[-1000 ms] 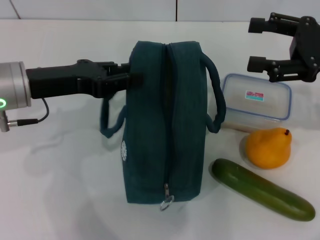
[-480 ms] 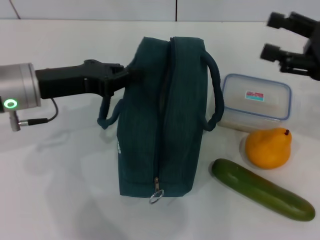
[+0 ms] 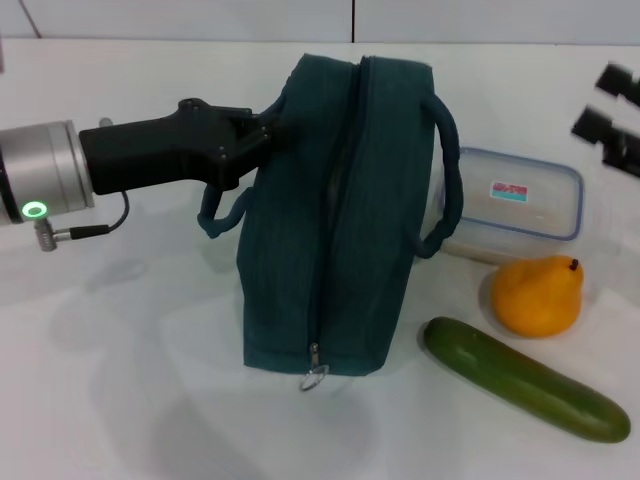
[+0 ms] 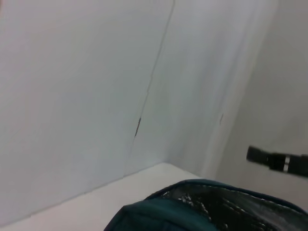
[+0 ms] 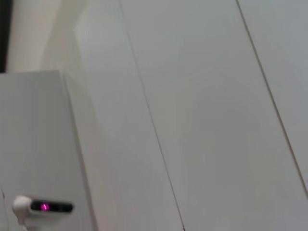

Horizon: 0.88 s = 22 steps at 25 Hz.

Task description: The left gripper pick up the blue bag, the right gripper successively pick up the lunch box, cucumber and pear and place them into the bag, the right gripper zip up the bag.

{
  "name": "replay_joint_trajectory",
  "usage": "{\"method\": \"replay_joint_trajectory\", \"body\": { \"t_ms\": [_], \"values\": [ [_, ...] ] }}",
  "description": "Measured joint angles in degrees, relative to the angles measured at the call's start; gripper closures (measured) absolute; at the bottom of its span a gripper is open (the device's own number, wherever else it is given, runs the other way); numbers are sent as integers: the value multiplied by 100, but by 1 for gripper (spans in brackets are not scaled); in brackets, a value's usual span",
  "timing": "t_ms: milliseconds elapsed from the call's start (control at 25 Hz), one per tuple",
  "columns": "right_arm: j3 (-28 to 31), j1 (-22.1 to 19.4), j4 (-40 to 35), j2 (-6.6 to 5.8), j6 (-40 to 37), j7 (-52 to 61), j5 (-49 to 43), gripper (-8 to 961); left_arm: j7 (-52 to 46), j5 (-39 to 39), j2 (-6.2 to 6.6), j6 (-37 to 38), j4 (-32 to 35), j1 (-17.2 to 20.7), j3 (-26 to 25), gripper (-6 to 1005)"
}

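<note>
Gripping the blue bag (image 3: 335, 220) at its upper left edge, the left gripper (image 3: 262, 128) is clenched; the right gripper (image 3: 615, 118) is blurred but open.

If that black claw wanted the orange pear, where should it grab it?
Probably from above, across the pear's plump belly, the tool's fingers closing on its far and near sides. It lies on its side, stem to the right, with the cucumber close in front and the lunch box behind.

Lunch box (image 3: 520, 205), pear (image 3: 537, 296), cucumber (image 3: 525, 379) lie right of bag (image 3: 335, 210).
</note>
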Motion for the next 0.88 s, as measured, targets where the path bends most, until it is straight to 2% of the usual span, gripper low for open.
{"method": "replay_joint_trajectory", "body": {
  "t_ms": [120, 200, 440, 760, 880],
  "values": [
    [3, -88, 31, -4, 61, 6, -180, 108, 427, -236, 3, 14, -202, -24, 10, 949],
    [-17, -95, 49, -51, 67, 42, -327, 108, 549, -388, 5, -18, -315, -38, -10, 950],
    [12, -147, 53, -316, 107, 43, -1136, 110, 951, -908, 17, -260, -912, -155, -35, 953],
    [23, -240, 3, -595, 4, -555, -1893, 112, 493, -896, 28, -657, -1319, -401, -220, 954],
    [26, -257, 29, -658, -15, -750, -1989, 112, 117, -817, 38, -778, -1330, -432, -202, 954]
  ]
}}
